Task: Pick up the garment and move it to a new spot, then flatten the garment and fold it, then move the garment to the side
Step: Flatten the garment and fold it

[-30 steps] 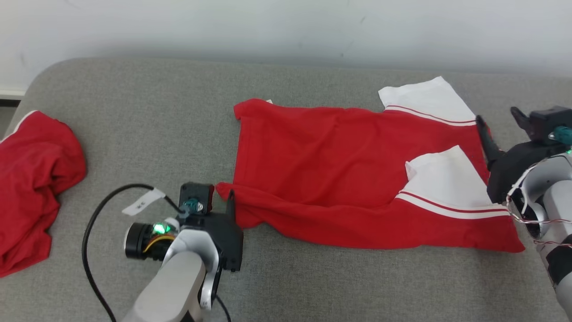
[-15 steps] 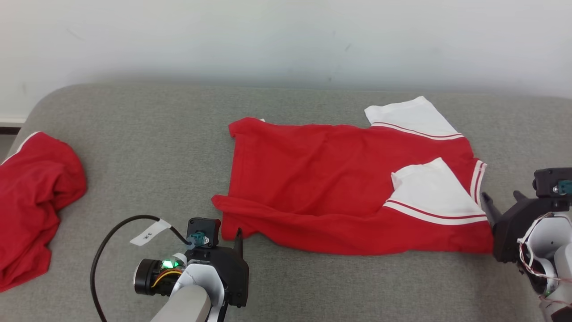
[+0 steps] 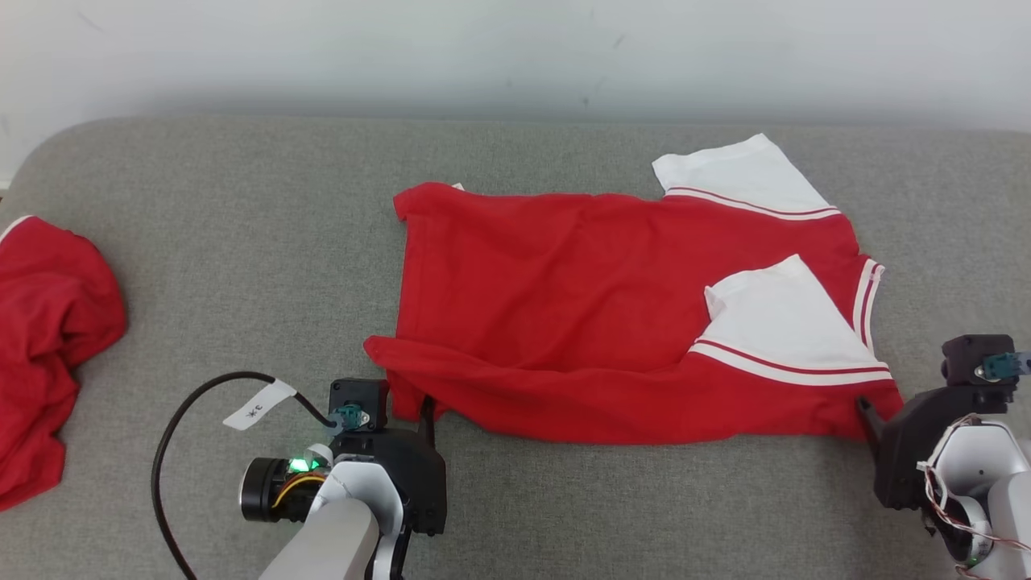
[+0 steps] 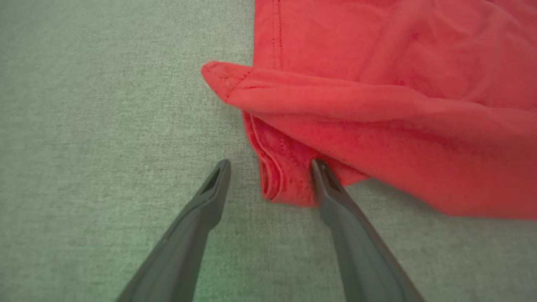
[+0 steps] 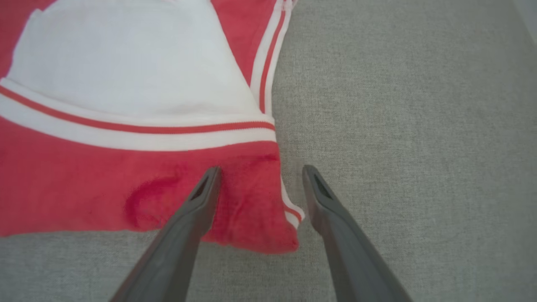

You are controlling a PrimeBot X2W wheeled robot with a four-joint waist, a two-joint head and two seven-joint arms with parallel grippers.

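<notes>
the fingers (image 4: 197, 222) of the left gripper (image 4: 270, 165) stand apart, clamped on nothing. the rolled corner of the red shirt (image 4: 377, 126) lies between their tips. one tip is right against the cloth edge, and the other is over bare grey counter (image 4: 84, 126). above that corner, a long fold of the shirt's near edge runs across the left wrist view.

the fingers (image 5: 184, 226) of the right gripper (image 5: 260, 170) are also spread wide and hold nothing. they straddle the shirt's other near corner. one finger is over red cloth and the other over bare counter, just beside the white-striped edge. whether the tips touch the cloth here i cannot tell.

in the head view the shirt lies spread across the middle of the counter, with its hem toward the left gripper. one white sleeve (image 3: 773, 322) is folded over the red body, and the other sleeve (image 3: 737, 173) sticks out on the far side. both grippers sit at the shirt's near edge, one at each end.

a black cable (image 3: 161, 451) with a white tag (image 3: 258, 405) loops beside the left arm. a second red garment (image 3: 48, 322) lies crumpled at the counter's far left, well apart from the shirt. a pale wall (image 3: 515, 48) runs behind the counter.
</notes>
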